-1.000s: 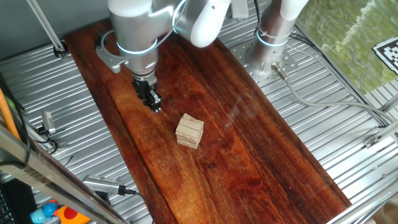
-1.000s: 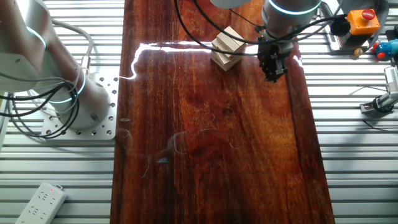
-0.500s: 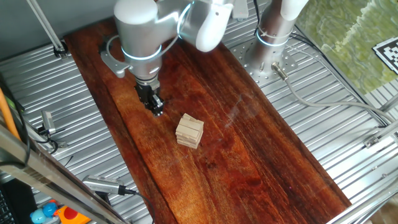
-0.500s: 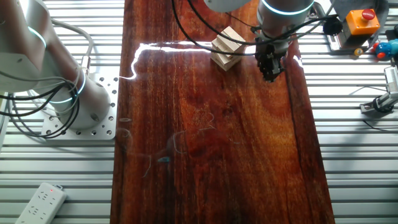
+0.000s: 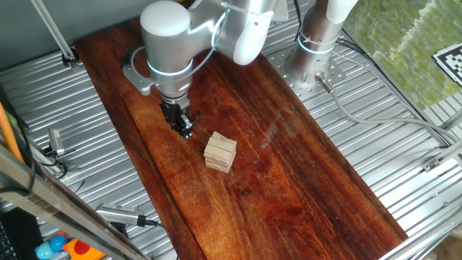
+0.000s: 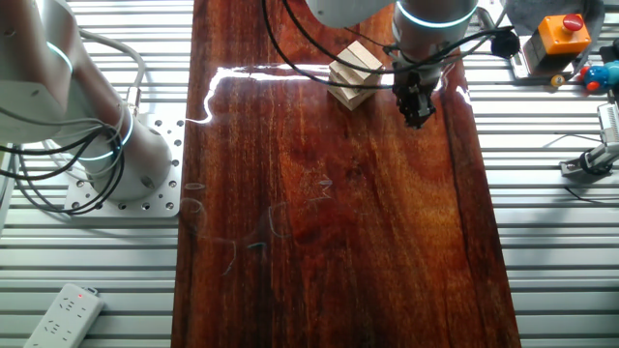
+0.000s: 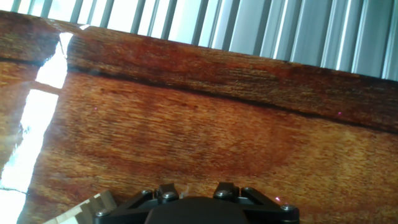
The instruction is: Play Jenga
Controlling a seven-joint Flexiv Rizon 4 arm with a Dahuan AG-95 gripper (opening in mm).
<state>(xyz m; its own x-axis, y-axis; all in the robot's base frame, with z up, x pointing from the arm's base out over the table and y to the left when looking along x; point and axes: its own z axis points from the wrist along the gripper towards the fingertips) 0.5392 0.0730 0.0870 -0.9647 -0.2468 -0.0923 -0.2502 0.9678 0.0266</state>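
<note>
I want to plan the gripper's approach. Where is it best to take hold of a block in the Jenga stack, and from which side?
Probably the short end of one block in the Jenga stack, approached level from the side where the gripper hangs, apart from it. The layers are crossed, so a block slides out only along its length. Which block is loose cannot be told.

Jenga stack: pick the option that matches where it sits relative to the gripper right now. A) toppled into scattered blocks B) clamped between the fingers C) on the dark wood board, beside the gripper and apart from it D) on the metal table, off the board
C: the Jenga stack stands intact on the dark wood board, with a gap between it and the gripper, which holds nothing.
</note>
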